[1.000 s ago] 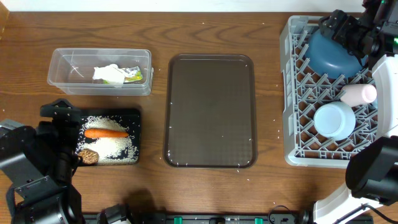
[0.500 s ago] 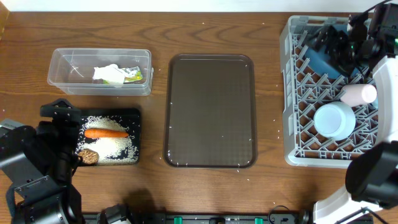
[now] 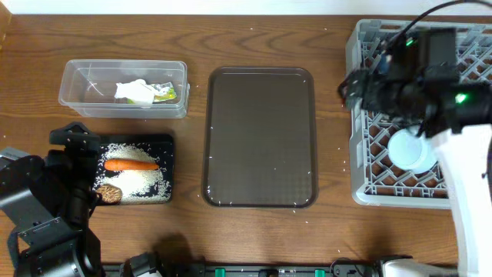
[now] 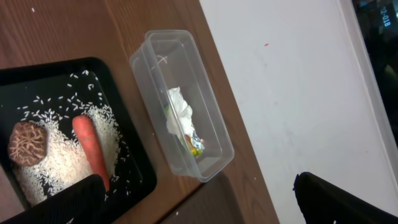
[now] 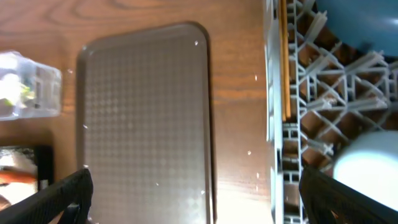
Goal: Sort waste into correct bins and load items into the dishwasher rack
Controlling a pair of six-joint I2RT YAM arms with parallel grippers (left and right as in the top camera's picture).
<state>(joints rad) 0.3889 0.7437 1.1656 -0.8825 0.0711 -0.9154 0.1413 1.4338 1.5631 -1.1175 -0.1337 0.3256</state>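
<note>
The clear tub (image 3: 77, 85) at the back left holds the crumpled wrapper (image 3: 141, 92). In front of it, the black tray (image 3: 165, 141) carries the carrot (image 3: 131, 164), a brown lump (image 3: 108, 192) and loose rice (image 3: 146, 181). My left gripper (image 3: 73, 142) hangs open at that tray's left end, holding nothing. The grey rack (image 3: 357, 188) stands at the right with a light-blue cup (image 3: 411, 150) in it. In the right wrist view, chopsticks (image 5: 285, 62) lie along its left side and a dark-blue plate (image 5: 354, 18) stands at the back. My right gripper (image 3: 352, 88) is open and empty over the rack's left rim.
A large brown serving tray (image 3: 260, 138) lies in the middle with nothing on it. A few rice grains dot the wood around it. My right arm covers much of the rack's back half in the overhead view.
My right arm has swung from the rack's far back corner leftward to its left rim, now covering the plate and pink cup from above. The left arm has not moved.
</note>
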